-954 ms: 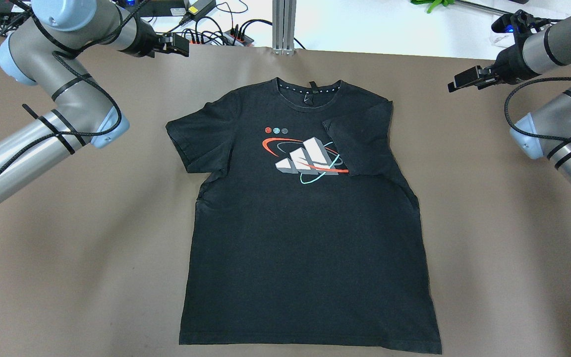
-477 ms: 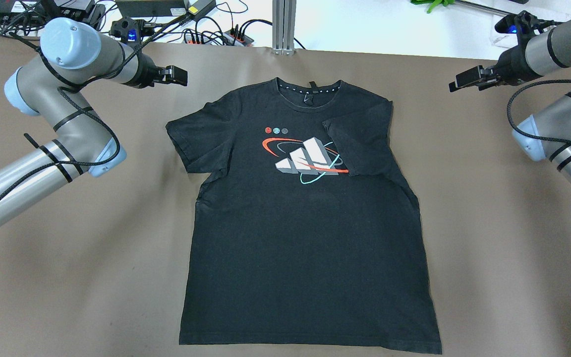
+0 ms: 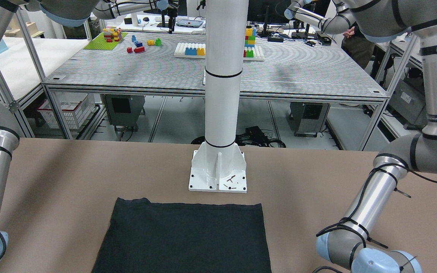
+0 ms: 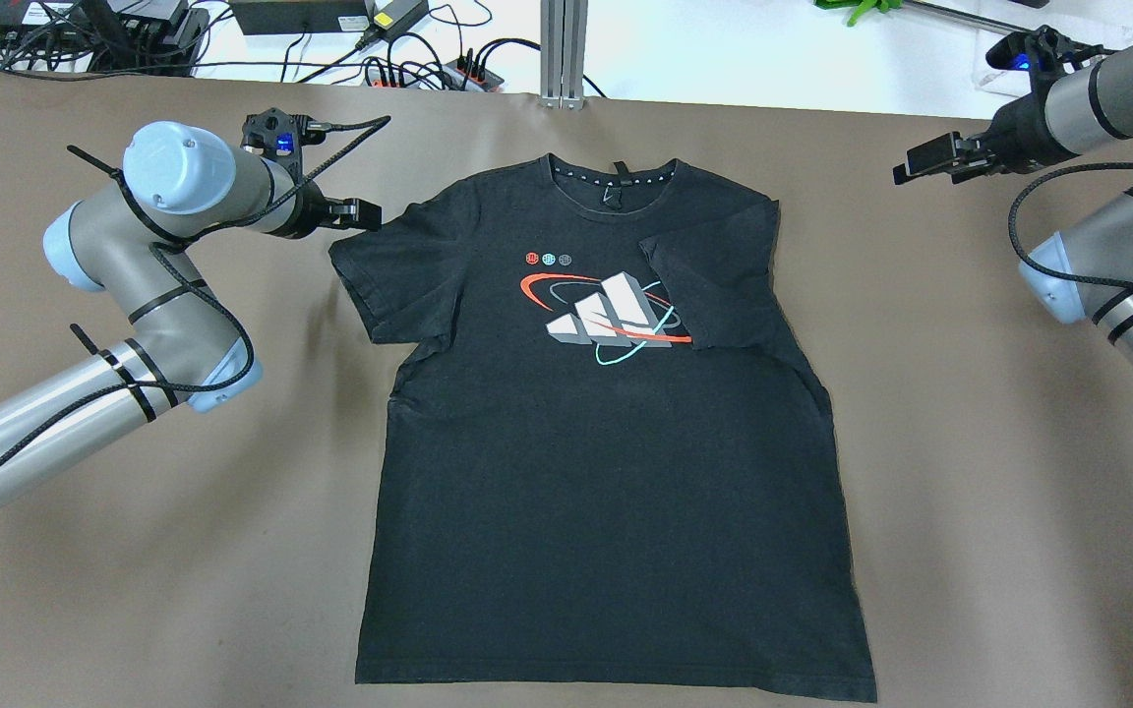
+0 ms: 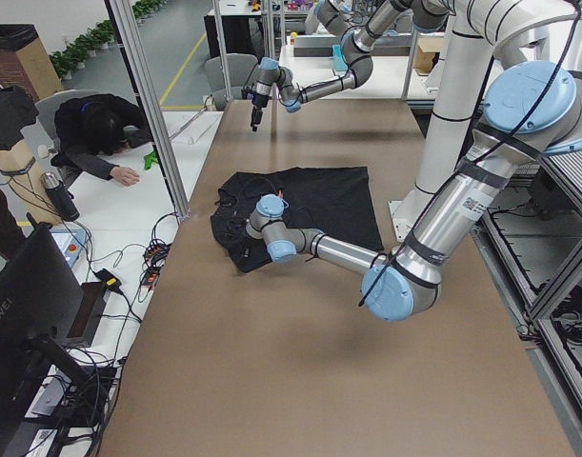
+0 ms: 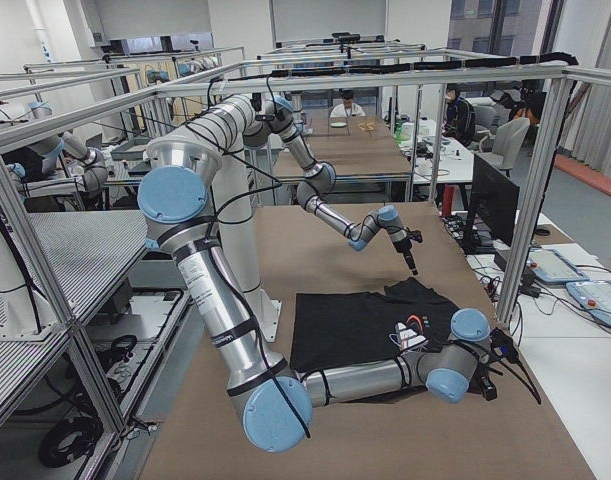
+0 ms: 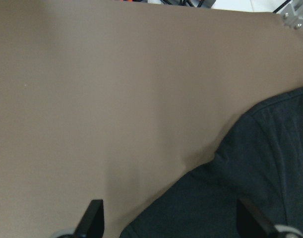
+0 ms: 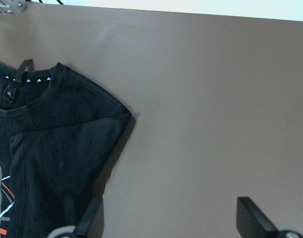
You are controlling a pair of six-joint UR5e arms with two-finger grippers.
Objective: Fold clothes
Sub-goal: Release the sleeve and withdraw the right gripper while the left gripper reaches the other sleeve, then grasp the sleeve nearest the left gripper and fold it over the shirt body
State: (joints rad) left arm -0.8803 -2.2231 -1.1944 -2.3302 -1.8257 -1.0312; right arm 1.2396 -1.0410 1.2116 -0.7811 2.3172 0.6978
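Overhead exterior: left gripper [image 4: 373, 213], spread wide, hangs beside the shirt [image 4: 606, 472] sleeve (right gripper [image 4: 907, 165], also wide, well apart).

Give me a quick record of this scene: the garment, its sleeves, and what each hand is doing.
Garment: black fabric T-shirt with a white, red and teal chest print, flat, print up, on the brown table
Sleeve on robot's right: folded in over the chest
Sleeve on robot's left: spread out
Left hand: open, at the spread sleeve's shoulder edge; contact unclear
Right hand: open, over bare table, away from the shirt
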